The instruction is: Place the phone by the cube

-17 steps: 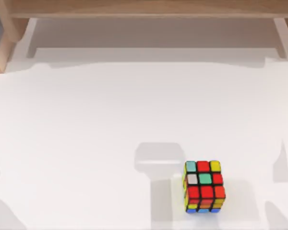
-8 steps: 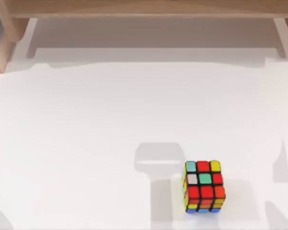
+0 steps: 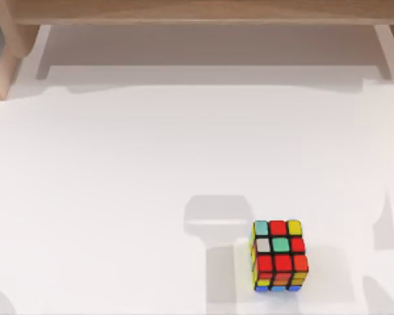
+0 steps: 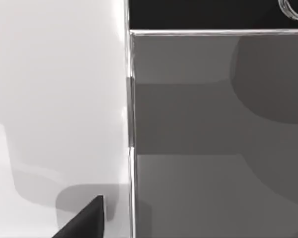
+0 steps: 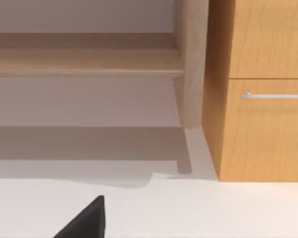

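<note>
Nothing moved, cube (image 3: 278,256) near table's (image 3: 118,197) front edge

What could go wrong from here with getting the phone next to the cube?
1. The left wrist view looks close down on the phone edge beside the white table; a misjudged approach might push it instead of grasping.
2. The cube sits loose near the table's front edge, so setting the phone down carelessly may knock it.

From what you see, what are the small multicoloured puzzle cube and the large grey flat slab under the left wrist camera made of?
Small multicoloured puzzle cube: likely hard plastic, with a black frame and flat, solid-coloured stickers. Large grey flat slab: probably the phone, with a smooth glass-like or metal face, a bright silvery edge and a dark end strip; the exact material is unclear. White table: matte.
</note>
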